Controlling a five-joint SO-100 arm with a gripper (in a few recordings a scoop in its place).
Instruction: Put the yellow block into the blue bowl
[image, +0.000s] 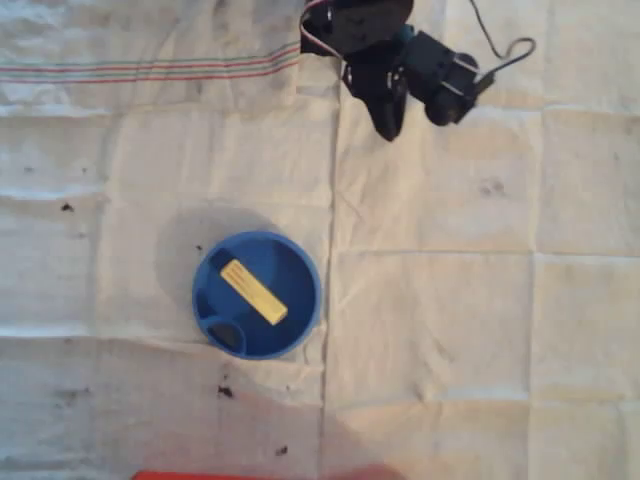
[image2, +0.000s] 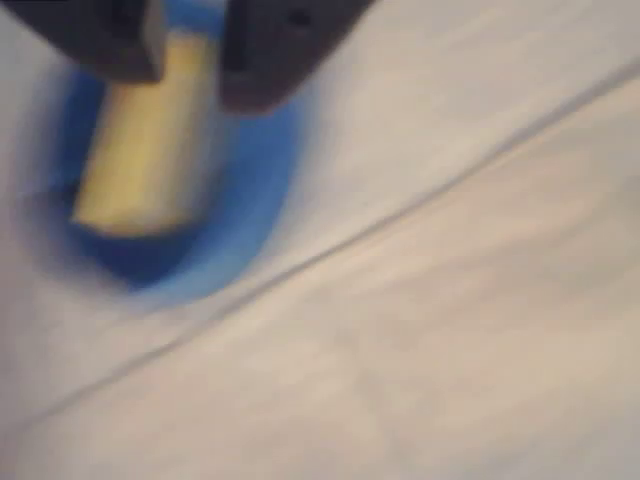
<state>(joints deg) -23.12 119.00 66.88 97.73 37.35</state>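
Observation:
The yellow block (image: 253, 292) lies flat and slanted inside the blue bowl (image: 300, 300), which sits left of centre on the cloth in the overhead view. A small dark oval mark (image: 228, 335) shows inside the bowl near its lower rim. My gripper (image: 388, 122) hangs at the top of that view, far from the bowl and pointing down the picture, with nothing in it. The blurred wrist view has two dark fingers (image2: 270, 50) at the top with a narrow gap between them. Beyond that gap lie the yellow block (image2: 140, 160) and the blue bowl (image2: 240, 200).
A creased white cloth (image: 450, 330) covers the table, with red and green stripes (image: 150, 70) at the top left and a few dark specks (image: 226, 391). A red strip (image: 250, 475) shows at the bottom edge. A black cable (image: 505, 45) loops beside the arm.

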